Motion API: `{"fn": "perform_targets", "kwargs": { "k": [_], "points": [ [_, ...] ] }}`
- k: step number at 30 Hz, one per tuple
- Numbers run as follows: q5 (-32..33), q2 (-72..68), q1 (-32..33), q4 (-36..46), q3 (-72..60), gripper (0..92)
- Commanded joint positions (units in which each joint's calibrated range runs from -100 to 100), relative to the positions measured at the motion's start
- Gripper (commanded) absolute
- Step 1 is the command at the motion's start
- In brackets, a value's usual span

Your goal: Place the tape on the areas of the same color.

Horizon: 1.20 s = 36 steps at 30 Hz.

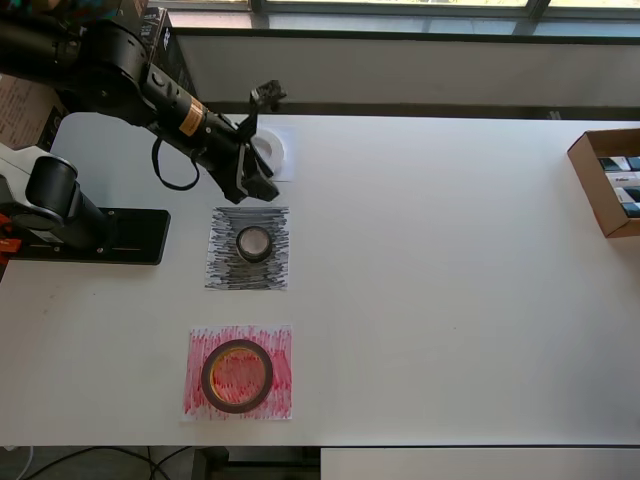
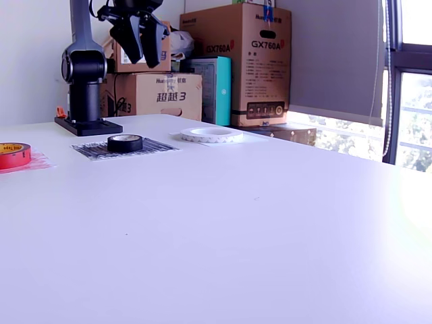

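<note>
The white tape ring (image 1: pixel 278 147) lies on the plain white sheet (image 1: pixel 289 172), partly hidden by my arm in the overhead view. It shows whole in the exterior view (image 2: pixel 211 135). The small black ring (image 1: pixel 253 243) (image 2: pixel 125 142) lies on the black scribbled sheet (image 1: pixel 222 270) (image 2: pixel 152 146). The red-brown ring (image 1: pixel 237 375) (image 2: pixel 13 154) lies on the red scribbled sheet (image 1: pixel 280 395) (image 2: pixel 39 162). My gripper (image 1: pixel 256 188) (image 2: pixel 140 46) is open and empty. It hangs high above the table, between the white and black sheets.
The arm's black base (image 1: pixel 95 236) (image 2: pixel 88 125) stands at the table's left in the overhead view. An open cardboard box (image 1: pixel 596 190) with items sits at the right edge. Cardboard boxes (image 2: pixel 236 61) are stacked behind the table in the exterior view.
</note>
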<state>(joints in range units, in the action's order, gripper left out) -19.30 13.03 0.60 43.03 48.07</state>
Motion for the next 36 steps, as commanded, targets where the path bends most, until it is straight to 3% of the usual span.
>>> {"fn": "perform_targets", "kwargs": {
  "k": [1,5,10,15,26,36],
  "points": [
    [-3.12,21.11,2.97,0.03,2.13,46.5],
    [-7.38,35.61,4.39,-0.65,7.95,42.7],
    [-11.80,55.26,6.05,-0.65,17.13,19.6],
    [-11.88,69.01,8.18,-0.65,22.76,0.2],
    [-17.21,82.39,6.60,-1.83,33.21,0.0],
    [-17.37,86.31,6.91,-25.00,46.20,0.0]
  ]
}}
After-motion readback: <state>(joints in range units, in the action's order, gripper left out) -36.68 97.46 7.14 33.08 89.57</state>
